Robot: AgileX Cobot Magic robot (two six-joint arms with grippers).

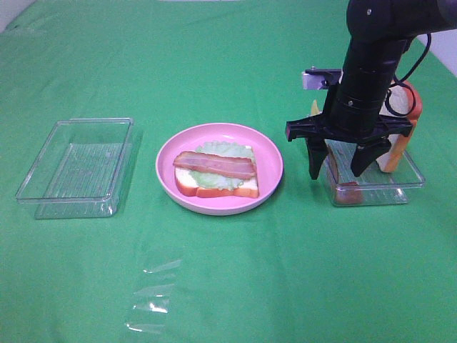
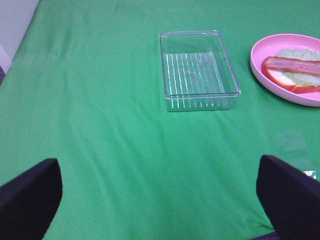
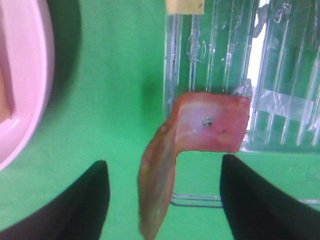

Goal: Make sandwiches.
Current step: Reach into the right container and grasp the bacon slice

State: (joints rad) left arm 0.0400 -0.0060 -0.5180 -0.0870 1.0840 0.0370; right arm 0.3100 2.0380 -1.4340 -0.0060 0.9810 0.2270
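Observation:
An open-faced sandwich (image 1: 216, 171) lies on the pink plate (image 1: 168, 153): a bread slice, lettuce and a bacon strip on top. It also shows in the left wrist view (image 2: 295, 72). My right gripper (image 1: 335, 171) hangs over the near left corner of the right clear tray (image 1: 407, 179). In the right wrist view its jaws (image 3: 165, 200) stand apart, either side of a second bacon strip (image 3: 210, 122) that bends over the tray wall, with gaps on both sides. More bread slices (image 1: 400, 136) lean in that tray. My left gripper (image 2: 160, 200) is open over bare cloth.
An empty clear tray (image 1: 28, 179) sits left of the plate, also seen in the left wrist view (image 2: 197, 70). A yellow cheese piece (image 3: 184, 6) lies by the right tray's far corner. Crumpled clear film (image 1: 153, 296) lies on the green cloth near the front.

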